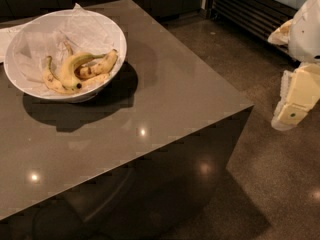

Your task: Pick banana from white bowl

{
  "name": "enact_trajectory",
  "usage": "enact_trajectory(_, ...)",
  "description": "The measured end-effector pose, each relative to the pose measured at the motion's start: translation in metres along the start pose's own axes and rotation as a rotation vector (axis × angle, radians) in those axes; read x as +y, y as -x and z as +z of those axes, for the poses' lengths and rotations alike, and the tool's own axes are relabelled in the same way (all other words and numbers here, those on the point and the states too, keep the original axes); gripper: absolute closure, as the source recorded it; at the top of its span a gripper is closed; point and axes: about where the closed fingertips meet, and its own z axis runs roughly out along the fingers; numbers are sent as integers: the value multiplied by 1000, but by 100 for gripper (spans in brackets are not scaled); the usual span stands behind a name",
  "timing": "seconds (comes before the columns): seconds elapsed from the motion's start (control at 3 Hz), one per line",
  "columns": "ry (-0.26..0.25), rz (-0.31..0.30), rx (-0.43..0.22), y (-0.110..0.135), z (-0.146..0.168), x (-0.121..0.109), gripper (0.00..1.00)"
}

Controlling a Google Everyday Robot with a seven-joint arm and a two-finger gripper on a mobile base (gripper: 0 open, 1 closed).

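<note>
The white bowl (118, 40) stands on the far left of a dark table and is lined with crumpled white paper. In it lies the banana (71, 67), plump, curved and greenish-yellow, with a black tip pointing toward me. Two thinner brown-spotted yellow bananas lie with it, one to its right (100, 65) and one under it along the bowl's front (56, 86). My gripper (295, 104) hangs at the right edge of the view, off the table and above the floor, far from the bowl and holding nothing that I can see.
The dark grey table (165, 104) has its right front corner near the middle right of the view. To its right is brown polished floor (270, 184). A dark cabinet with slats (245, 9) stands at the back right. White paper (7, 34) lies left of the bowl.
</note>
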Motion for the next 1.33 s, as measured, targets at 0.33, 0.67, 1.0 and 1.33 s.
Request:
enact_trajectory(0.33, 0, 0, 0, 0, 0, 0, 0)
enact_trajectory(0.67, -21, -35, 17, 9, 1, -3, 0)
enact_trajectory(1.0, -4, -90, 46, 24, 12, -11, 0)
enact_trajectory(1.33, -1, -218, 83, 47, 24, -7, 0)
